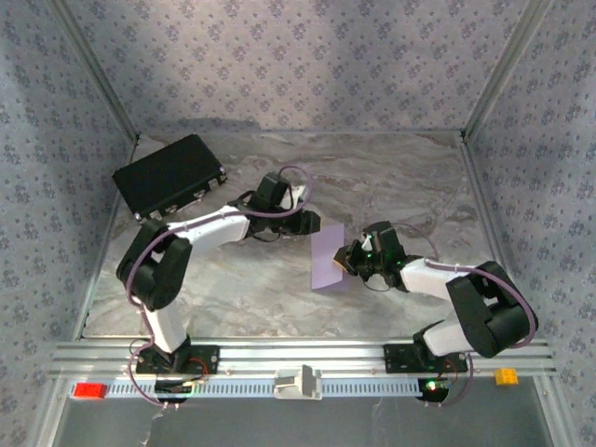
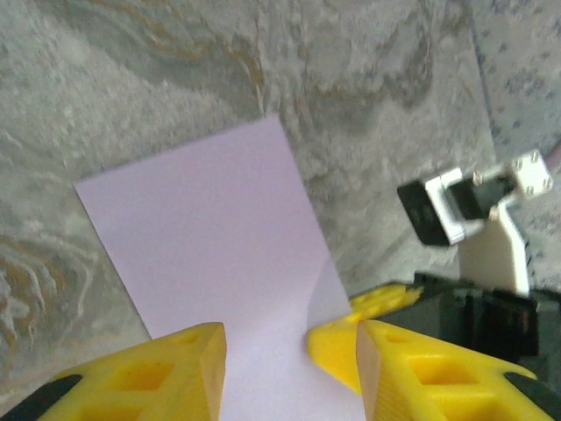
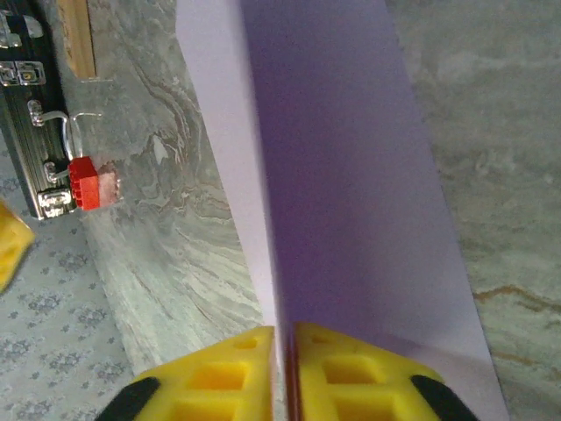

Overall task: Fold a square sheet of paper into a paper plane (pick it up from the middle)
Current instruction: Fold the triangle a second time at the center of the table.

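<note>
The pale lilac square sheet of paper (image 1: 330,260) lies mid-table, its right side lifted and bent. My right gripper (image 1: 347,262) is shut on that lifted edge. In the right wrist view the sheet (image 3: 342,175) runs up edge-on from between the closed yellow fingers (image 3: 219,377). My left gripper (image 1: 312,222) hovers at the sheet's far edge. In the left wrist view its jaws stand open (image 2: 291,368) with the paper (image 2: 202,237) lying below the gap, untouched. The right gripper's yellow fingertip (image 2: 337,346) pinches the paper just beside my left gripper's right finger. No folded plane shows.
A black case (image 1: 170,174) lies at the back left, with a small red block (image 3: 81,182) and a tan block (image 3: 77,35) beside it. A red piece (image 1: 90,390) and an orange piece (image 1: 506,375) sit on the front rail. Patterned walls enclose the marbled table (image 1: 400,177).
</note>
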Controlling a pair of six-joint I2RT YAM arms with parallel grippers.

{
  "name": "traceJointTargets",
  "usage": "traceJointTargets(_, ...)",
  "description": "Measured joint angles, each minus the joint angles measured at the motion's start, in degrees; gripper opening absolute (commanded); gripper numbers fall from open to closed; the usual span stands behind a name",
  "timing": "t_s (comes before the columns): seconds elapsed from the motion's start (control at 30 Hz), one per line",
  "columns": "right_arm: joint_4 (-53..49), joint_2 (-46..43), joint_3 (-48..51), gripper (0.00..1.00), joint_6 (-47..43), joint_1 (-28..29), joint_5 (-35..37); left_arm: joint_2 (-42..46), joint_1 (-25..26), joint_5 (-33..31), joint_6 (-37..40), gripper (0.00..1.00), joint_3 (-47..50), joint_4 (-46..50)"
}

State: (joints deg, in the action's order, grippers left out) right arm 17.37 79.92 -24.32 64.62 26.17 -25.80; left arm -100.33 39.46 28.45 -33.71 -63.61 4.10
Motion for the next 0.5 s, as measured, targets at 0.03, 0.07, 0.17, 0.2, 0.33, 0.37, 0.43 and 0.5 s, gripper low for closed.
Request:
traceJointTargets(0.03,-0.3,0.0,-0.2,0.21,-0.2,0.0,-0.1,0.8,0.8,-0.7,0.6,0.40,1.4,-0.3)
traceJointTargets(0.07,-0.7,0.0,-0.4,0.21,-0.7,-0.2,-0.4,1.7,1.7,-1.6,1.3,0.40,3.1,-0.7)
traceJointTargets(0.17,-2.4,0.0,-1.2,0.21,-2.5,-1.5,-1.7,4.9,5.4,-4.9,4.0,0.40,8.3,-3.2)
traceJointTargets(0.2,-2.8,0.0,-1.4,0.20,-3.0,-2.0,-2.2,6.0,6.5,-5.7,4.7,0.40,9.7,-3.9)
traceJointTargets(0.33,-4.1,0.1,-1.9,0.17,-5.4,-4.4,-4.8,10.2,11.7,-8.6,7.6,0.45,13.3,-5.5)
traceJointTargets(0.37,-4.4,0.3,-2.1,0.16,-5.8,-4.7,-5.3,11.0,12.7,-9.8,8.1,0.46,13.6,-5.9)
traceJointTargets(0.43,-4.9,0.9,-2.7,0.15,-6.5,-4.9,-6.4,12.1,15.0,-13.1,9.9,0.48,13.7,-6.1)
traceJointTargets(0.5,-5.4,1.5,-3.3,0.14,-7.0,-4.9,-7.3,12.3,18.0,-16.8,12.1,0.54,13.7,-6.2)
